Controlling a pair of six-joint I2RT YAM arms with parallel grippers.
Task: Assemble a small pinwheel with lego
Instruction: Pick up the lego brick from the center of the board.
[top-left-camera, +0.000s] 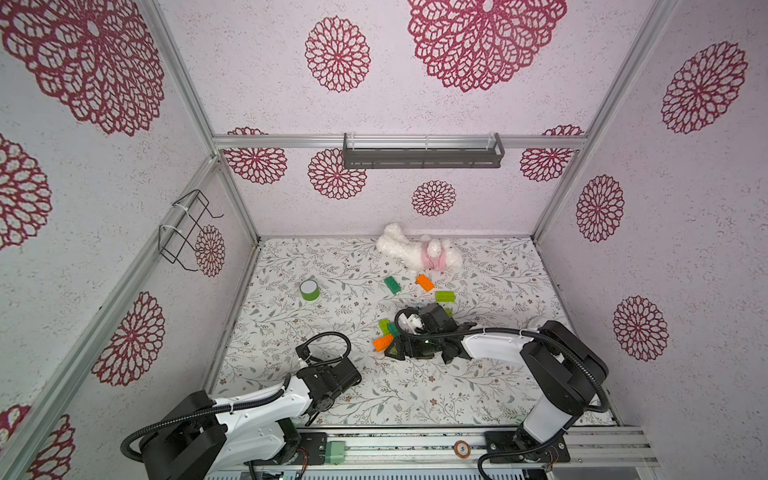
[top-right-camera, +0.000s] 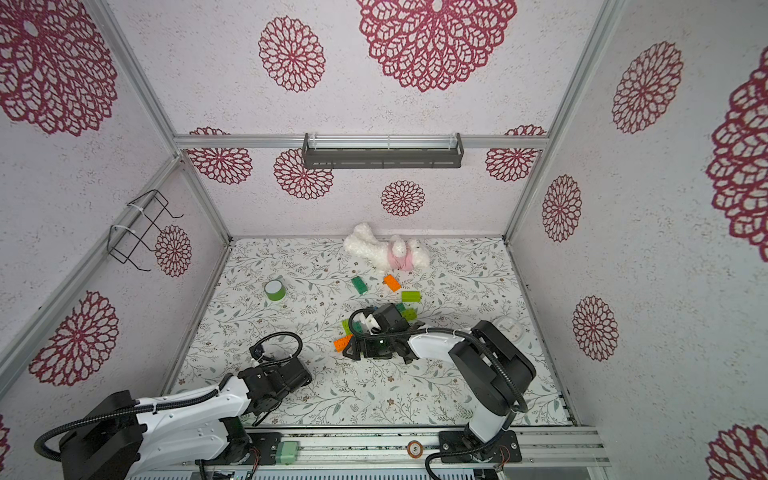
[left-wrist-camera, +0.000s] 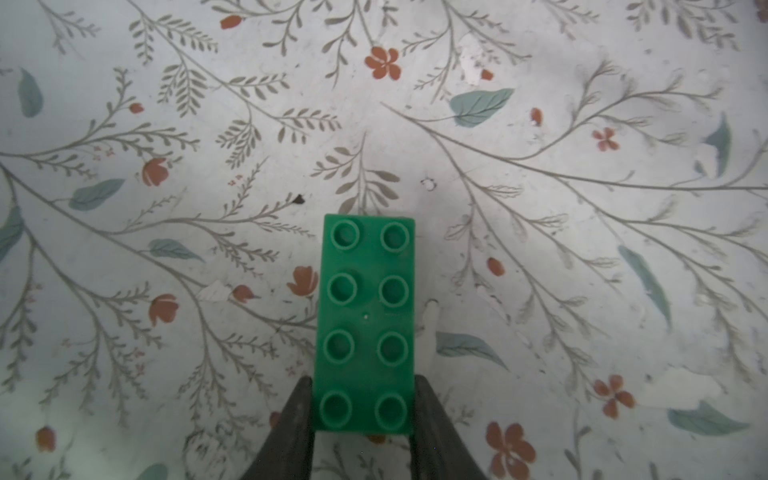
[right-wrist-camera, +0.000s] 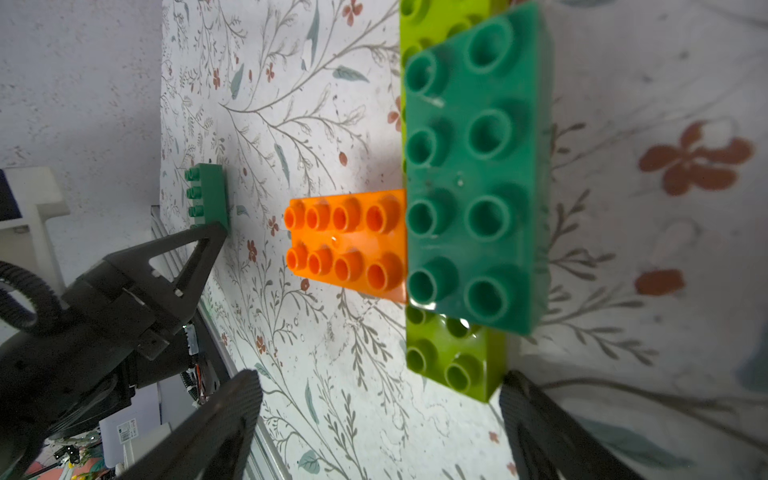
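Observation:
My left gripper (left-wrist-camera: 363, 386) is shut on the sides of a dark green lego brick (left-wrist-camera: 365, 291), studs toward the camera, near the table's front edge; the right wrist view shows that brick (right-wrist-camera: 210, 193) too. In the top views the left wrist hides it. My right gripper (right-wrist-camera: 380, 386) stands open beside a joined group: a dark green brick (right-wrist-camera: 478, 174) across two lime bricks (right-wrist-camera: 453, 365), an orange brick (right-wrist-camera: 345, 245) butting against it. That group (top-left-camera: 385, 334) lies mid-table. Loose dark green (top-left-camera: 392, 285), orange (top-left-camera: 425, 282) and lime (top-left-camera: 445, 296) bricks lie behind.
A green tape roll (top-left-camera: 310, 289) stands at the left middle. A white plush toy (top-left-camera: 419, 253) lies against the back wall. A grey shelf (top-left-camera: 424, 156) hangs on the back wall, a wire rack (top-left-camera: 187, 228) on the left wall.

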